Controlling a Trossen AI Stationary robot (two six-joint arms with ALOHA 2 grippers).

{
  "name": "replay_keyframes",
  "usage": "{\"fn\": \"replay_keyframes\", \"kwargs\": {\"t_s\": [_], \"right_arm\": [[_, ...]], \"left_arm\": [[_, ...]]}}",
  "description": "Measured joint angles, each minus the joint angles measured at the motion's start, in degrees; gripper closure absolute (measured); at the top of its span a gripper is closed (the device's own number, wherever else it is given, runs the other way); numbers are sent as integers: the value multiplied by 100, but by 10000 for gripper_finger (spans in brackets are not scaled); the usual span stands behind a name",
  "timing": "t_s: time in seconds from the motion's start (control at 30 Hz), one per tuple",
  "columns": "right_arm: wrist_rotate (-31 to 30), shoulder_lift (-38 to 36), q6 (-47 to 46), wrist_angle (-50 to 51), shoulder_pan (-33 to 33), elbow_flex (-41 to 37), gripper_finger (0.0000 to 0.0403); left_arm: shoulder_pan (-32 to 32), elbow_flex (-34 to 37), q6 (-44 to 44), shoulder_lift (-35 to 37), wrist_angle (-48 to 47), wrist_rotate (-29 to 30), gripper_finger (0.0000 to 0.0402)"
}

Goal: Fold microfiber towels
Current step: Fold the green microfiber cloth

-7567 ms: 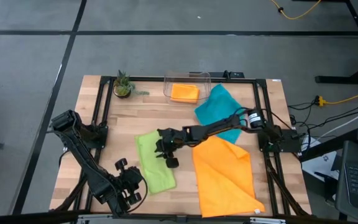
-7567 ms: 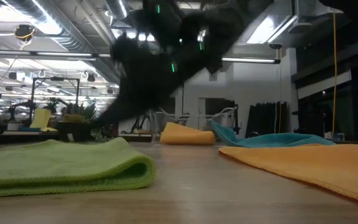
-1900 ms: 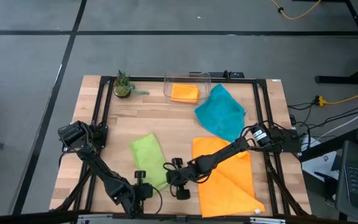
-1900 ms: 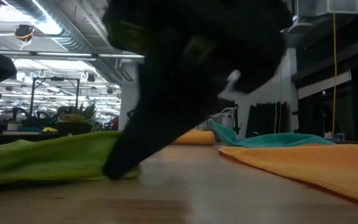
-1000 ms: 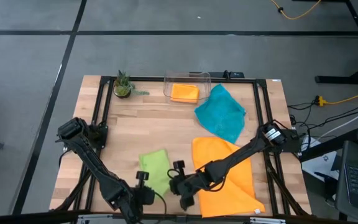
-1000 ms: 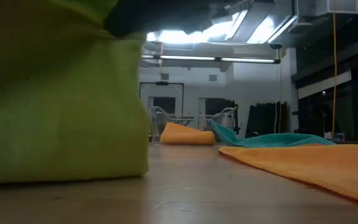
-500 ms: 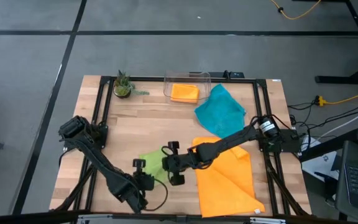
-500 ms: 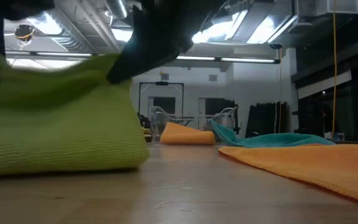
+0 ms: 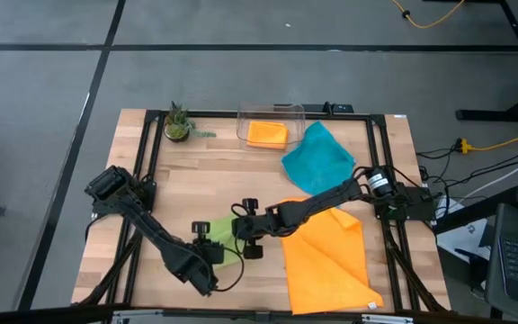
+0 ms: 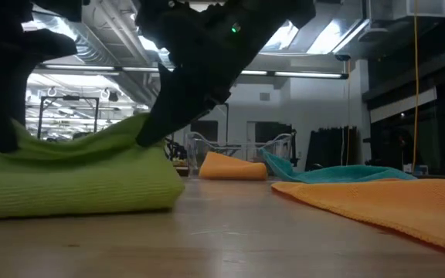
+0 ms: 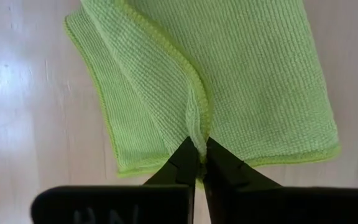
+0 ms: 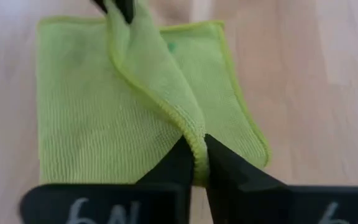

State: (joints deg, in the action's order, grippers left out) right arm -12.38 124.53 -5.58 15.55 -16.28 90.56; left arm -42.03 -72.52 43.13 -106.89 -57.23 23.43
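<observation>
**Green towel mid-fold, three cloths to go or already stowed**

The counter [image 9: 196, 184] carries all four towels. The biggest spread is the large orange towel [image 9: 326, 256], lying flat at the right front, with one corner apparently turned over along a diagonal; it looks unfolded. Behind it the teal towel [image 9: 317, 164] lies rumpled and open, also not yet folded. The lime green towel [image 9: 226, 241] sits at the front centre, already doubled into a compact pad, and it is the one being worked: judging by its layers, a further fold is under way. The small orange towel [image 9: 266, 133] rests folded inside the clear plastic bin [image 9: 271, 112] at the back edge, so that one appears finished.

Both arms meet over the green cloth. The left gripper [image 11: 199, 163] has its fingers pressed together, pinching a raised ridge of the towel's hemmed edge. The right gripper [image 12: 194, 160] likewise pinches a lifted fold of the same towel at its opposite end, its fingers nearly together on the hem. In the low view the cloth sags between them.

A small potted plant [image 9: 178, 124] stands at the back left corner, well apart from the work. The orange towel's near edge lies just beside the green one and might crowd the right arm's path.
</observation>
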Motion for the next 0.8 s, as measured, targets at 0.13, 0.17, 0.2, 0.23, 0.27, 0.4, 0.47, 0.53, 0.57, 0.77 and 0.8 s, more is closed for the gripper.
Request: {"fn": "replay_keyframes", "kwargs": {"t_s": [0.13, 0.17, 0.2, 0.23, 0.27, 0.4, 0.47, 0.53, 0.57, 0.77, 0.8], "right_arm": [[0, 0, 10, 5, 33, 0, 321], [0, 0, 11, 6, 41, 0, 312], [0, 0, 12, 10, 44, 0, 303], [0, 0, 13, 15, 47, 0, 293], [0, 0, 13, 13, 48, 0, 285], [-6, 0, 32, 9, 53, 0, 255], [-144, 0, 130, 2, 66, 0, 244], [-380, 0, 155, 4, 67, 0, 236], [-529, 0, 163, 3, 69, 0, 234], [-1232, -17, 288, 15, 72, 2, 229], [-1241, -35, 284, 54, 70, 2, 229]], "left_arm": [[33, 3, 24, 0, 4, -1, 364], [43, 3, 24, 0, 2, -1, 355], [49, 3, 26, 0, -1, 2, 346], [53, 3, 26, 0, -20, 1, 337], [62, 3, 28, 0, -49, 5, 328], [114, 3, 209, 0, -214, 158, 296], [135, 3, 397, 0, -393, 197, 284], [157, 3, 594, 0, -636, 200, 277], [159, 3, 690, 0, -766, 198, 275], [132, 3, 1498, 0, -1409, 198, 277], [113, -4, 1575, 0, -1450, 200, 277]]}}
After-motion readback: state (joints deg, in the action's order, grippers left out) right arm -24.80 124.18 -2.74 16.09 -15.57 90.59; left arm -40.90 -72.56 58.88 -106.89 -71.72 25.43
